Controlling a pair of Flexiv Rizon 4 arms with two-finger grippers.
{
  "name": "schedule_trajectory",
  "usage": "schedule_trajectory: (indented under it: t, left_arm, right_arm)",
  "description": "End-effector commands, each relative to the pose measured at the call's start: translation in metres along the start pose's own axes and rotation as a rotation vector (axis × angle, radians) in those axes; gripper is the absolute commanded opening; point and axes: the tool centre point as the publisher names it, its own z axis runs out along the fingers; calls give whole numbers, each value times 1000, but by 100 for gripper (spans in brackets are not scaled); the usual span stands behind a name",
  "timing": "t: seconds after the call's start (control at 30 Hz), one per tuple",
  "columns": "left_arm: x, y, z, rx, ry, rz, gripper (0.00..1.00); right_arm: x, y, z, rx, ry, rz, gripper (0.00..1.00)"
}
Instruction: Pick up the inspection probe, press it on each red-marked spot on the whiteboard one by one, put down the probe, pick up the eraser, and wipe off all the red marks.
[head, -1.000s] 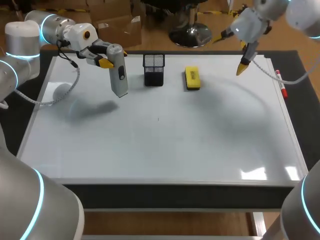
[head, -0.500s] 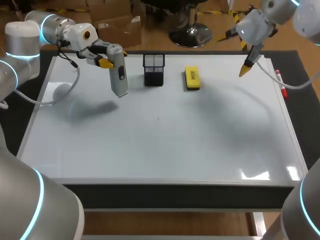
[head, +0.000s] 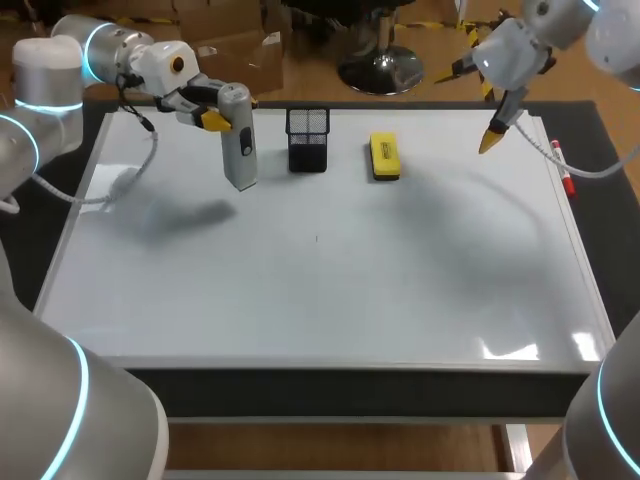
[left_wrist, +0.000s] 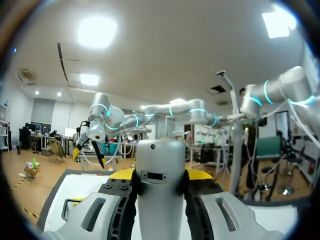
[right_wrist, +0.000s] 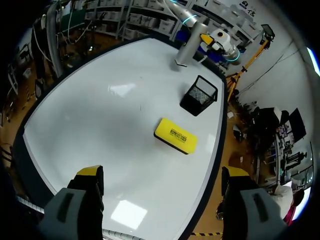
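Note:
The grey inspection probe (head: 238, 145) hangs upright above the whiteboard's (head: 320, 290) far left part, and my left gripper (head: 222, 112) is shut on its upper end. In the left wrist view the probe (left_wrist: 160, 195) fills the gap between the yellow-tipped fingers (left_wrist: 199, 175). The yellow eraser (head: 384, 157) lies flat at the far middle of the board. My right gripper (head: 490, 135) hangs open above the far right corner, holding nothing. From its wrist the eraser (right_wrist: 176, 135) lies ahead of the open gripper (right_wrist: 160, 175). No red marks show on the board.
A black mesh holder (head: 308, 138) stands between the probe and the eraser, close to the probe's right. A red marker (head: 563, 172) lies along the board's right edge. A tiny dark speck (head: 317, 238) sits near the board's middle.
My left gripper has shifted the probe only very slightly. The right gripper moved slightly right a second ago and has since stayed still.

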Motion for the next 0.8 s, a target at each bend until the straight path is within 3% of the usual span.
schedule_trajectory:
  t: [0.03, 0.37, 0.8]
  left_arm:
    - [-9, -18, 3, -37, 6, -10, 0]
    - [-28, -43, 3, -6, -160, -52, 0]
    - [-53, -75, 14, 1, -287, 39, 0]
  right_arm:
    - [0, 0, 0, 3, 3, -1, 100]
    - [0, 0, 0, 3, 3, -1, 100]
    - [0, 0, 0, 3, 3, -1, 100]
